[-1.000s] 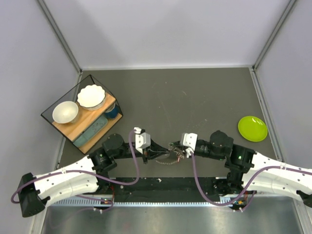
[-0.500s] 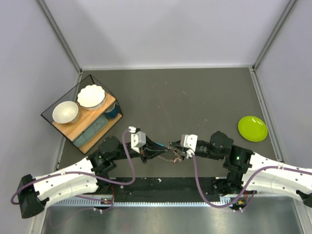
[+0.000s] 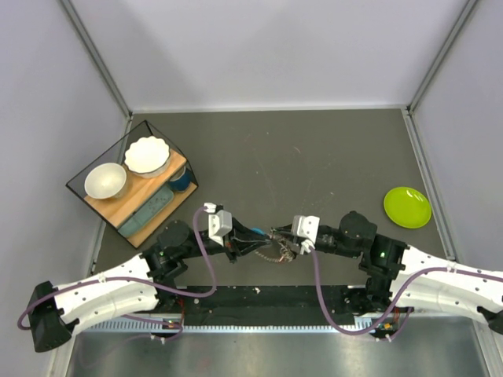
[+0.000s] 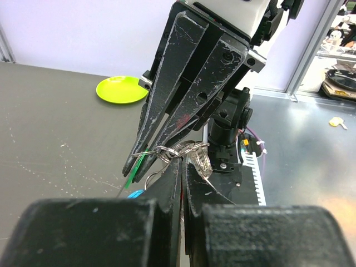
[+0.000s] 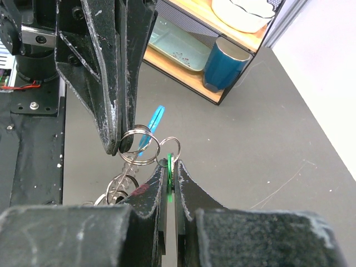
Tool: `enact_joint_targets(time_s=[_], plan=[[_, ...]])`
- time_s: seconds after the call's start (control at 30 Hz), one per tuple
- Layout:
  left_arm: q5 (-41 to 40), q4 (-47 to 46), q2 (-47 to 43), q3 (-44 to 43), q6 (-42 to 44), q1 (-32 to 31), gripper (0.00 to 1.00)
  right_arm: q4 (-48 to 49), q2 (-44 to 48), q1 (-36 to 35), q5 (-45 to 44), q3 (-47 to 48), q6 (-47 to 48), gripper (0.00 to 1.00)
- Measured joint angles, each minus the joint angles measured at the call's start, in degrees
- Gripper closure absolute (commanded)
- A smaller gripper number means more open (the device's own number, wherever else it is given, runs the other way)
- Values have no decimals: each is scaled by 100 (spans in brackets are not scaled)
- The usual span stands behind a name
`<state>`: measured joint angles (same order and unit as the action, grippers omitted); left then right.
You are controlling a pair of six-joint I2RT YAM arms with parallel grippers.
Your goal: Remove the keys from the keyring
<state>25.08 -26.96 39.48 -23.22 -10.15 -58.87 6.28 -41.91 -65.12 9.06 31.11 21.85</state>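
Gripping the bunch from both sides, the two claws meet high over the near edge of the table (image 3: pixel 314 157). The left claw (image 4: pixel 182 167) is shut on the silver keyring (image 5: pixel 139 147). The right claw (image 5: pixel 169 164) is shut on what seems to be a green key head (image 5: pixel 168 181), though only its edge shows. A cyan key (image 5: pixel 156 122) and the other keys (image 3: pixel 275 253) dangle below, clear of the table.

The risk is slip. Both holds are thin tip pinches on smooth metal, so a pull apart could spring the ring free and drop the bunch onto the black base strip (image 3: pixel 259 297). A pull off-line from the ring's split would likely twist the key, not thread it out.

The framed rack (image 3: pixel 145 190) on the left holds two white bowls (image 3: pixel 105 180), a blue cup (image 3: pixel 180 179) and a teal tray (image 3: pixel 149 208). The lime plate (image 3: pixel 407 206) on the right bears no key.
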Motion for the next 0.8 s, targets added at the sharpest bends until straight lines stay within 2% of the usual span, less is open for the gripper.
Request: enact_joint_targets(time_s=[0.8], plan=[[-7, -258, -2, 52, -175, 0, 100, 249, -96, 0, 11, 7, -354, 100]])
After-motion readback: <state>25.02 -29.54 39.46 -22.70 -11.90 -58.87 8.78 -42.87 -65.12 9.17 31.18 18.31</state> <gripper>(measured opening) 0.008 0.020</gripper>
